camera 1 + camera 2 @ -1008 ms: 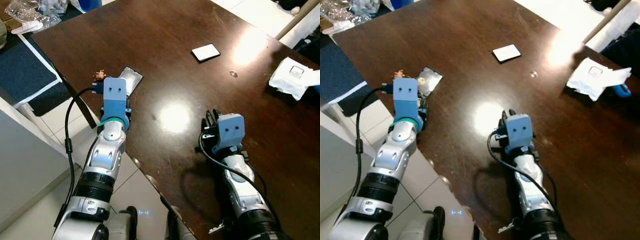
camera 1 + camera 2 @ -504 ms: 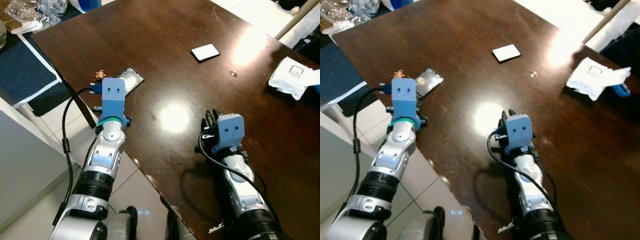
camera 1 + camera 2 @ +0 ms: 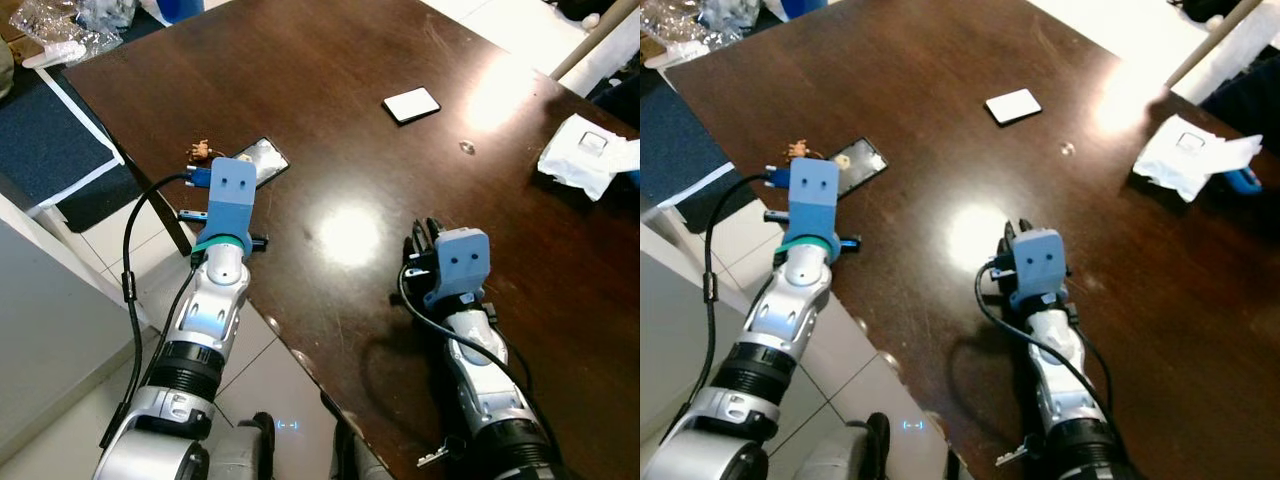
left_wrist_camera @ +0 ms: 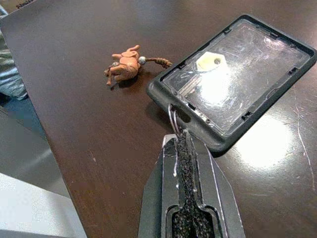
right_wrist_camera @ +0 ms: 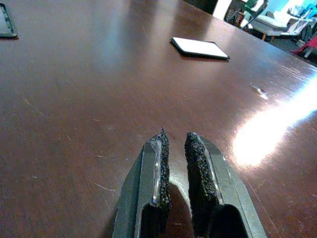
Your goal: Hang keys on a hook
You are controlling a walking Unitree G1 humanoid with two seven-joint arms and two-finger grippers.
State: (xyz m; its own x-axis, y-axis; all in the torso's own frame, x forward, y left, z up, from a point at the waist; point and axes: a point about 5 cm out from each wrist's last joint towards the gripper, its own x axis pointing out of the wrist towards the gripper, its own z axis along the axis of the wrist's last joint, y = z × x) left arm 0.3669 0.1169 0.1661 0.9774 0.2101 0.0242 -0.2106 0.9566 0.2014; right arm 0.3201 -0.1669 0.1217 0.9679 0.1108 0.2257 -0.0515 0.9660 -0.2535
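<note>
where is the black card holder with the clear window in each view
Left eye view: black card holder with clear window near the table's left edge, just beyond the left claw.
Right eye view: same spot.
Left wrist view: upper right, past the shut fingertips.
Right wrist view: corner at top edge.
Shared landmark: small orange animal charm beside it.

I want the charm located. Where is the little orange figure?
The figure lies on the table near its left edge, beside the black case, ahead of the left end effector.

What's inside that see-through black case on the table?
Inside the black case lies a pale tag with a hole. Glare hides the rest. The left pincer is shut on its metal ring.
</note>
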